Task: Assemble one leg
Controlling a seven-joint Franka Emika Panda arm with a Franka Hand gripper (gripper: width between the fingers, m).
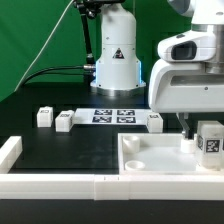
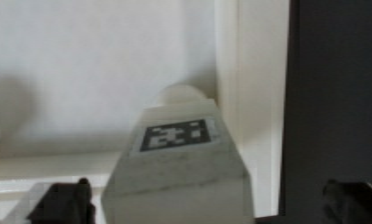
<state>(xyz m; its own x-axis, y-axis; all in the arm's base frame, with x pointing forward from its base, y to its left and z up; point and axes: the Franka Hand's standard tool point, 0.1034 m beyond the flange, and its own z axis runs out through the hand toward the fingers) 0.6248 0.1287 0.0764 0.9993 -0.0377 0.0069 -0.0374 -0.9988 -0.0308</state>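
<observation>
Where the black table (image 1: 60, 150) reaches its near right corner in the exterior view, the square panel (image 1: 168, 160) lies flat. A round socket (image 1: 135, 156) shows near its left edge. The leg (image 1: 210, 141) stands upright at the panel's near right corner, its black-and-white tag facing the camera. The leg rests on the panel.

The gripper (image 1: 200, 130) comes down from above at this corner, its white hand filling the upper right of the exterior view. One dark finger (image 1: 187, 126) reaches down just beside the leg.

In the wrist view the leg (image 2: 179, 155) runs up between the two dark fingertips (image 2: 58, 203), the tag on its upper face. The gripper (image 2: 204, 205) straddles the leg, and the fingers stand wide. A dark strip of table (image 2: 343, 70) shows between the leg and the fingertip on that side, and a thin gap shows on the other, so neither pad presses the leg. The panel (image 2: 94, 60) fills the background behind the leg, and its edge runs alongside the table strip.

Toward the table's far edge lies the marker board (image 1: 112, 116). On the exterior view's left of the board sit two loose legs, the outer loose leg (image 1: 44, 117) and the inner loose leg (image 1: 64, 121), near each other but apart. A third loose leg (image 1: 155, 121) sits just beside the board's right edge. A white rail (image 1: 60, 183) lines the table's near edge and turns up along its left edge. The robot base (image 1: 115, 60) stands behind the marker board.
</observation>
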